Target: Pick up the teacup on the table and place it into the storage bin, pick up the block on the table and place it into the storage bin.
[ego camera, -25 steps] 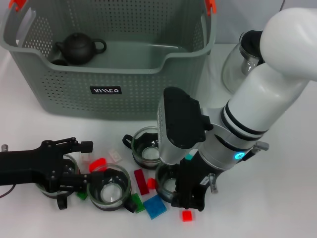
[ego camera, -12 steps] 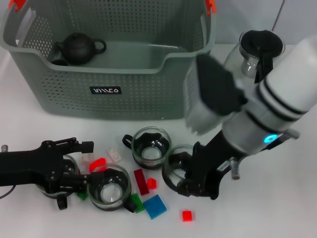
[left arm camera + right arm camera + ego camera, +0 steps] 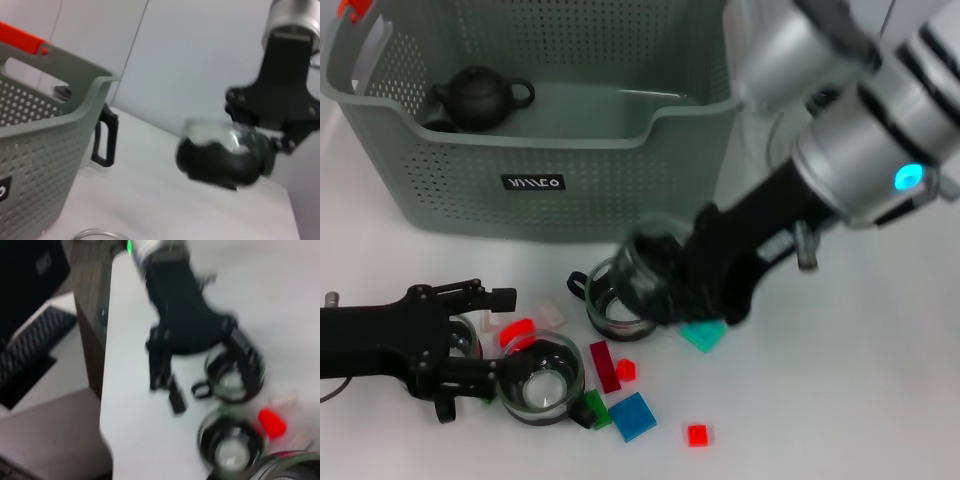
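Observation:
My right gripper (image 3: 665, 275) is shut on a clear glass teacup (image 3: 645, 262) and holds it in the air just in front of the storage bin (image 3: 550, 150). The left wrist view shows that teacup (image 3: 220, 147) in the black fingers, off the table. More teacups stand on the table (image 3: 610, 305), (image 3: 540, 380). My left gripper (image 3: 470, 340) lies low at the left, open, with nothing between its fingers. Loose blocks lie around: red (image 3: 517, 330), dark red (image 3: 604, 365), blue (image 3: 633, 416), teal (image 3: 703, 334), small red (image 3: 697, 435).
A dark teapot (image 3: 478, 97) sits inside the bin at its back left. A glass pitcher with a black handle (image 3: 105, 135) stands right of the bin, behind my right arm. A green block (image 3: 595, 410) lies by the front teacup. The right wrist view shows the table edge (image 3: 102, 390).
My right gripper has lifted the teacup off the table and carried it back and up toward the bin. A teal block has come into view below it. The left arm has stayed put.

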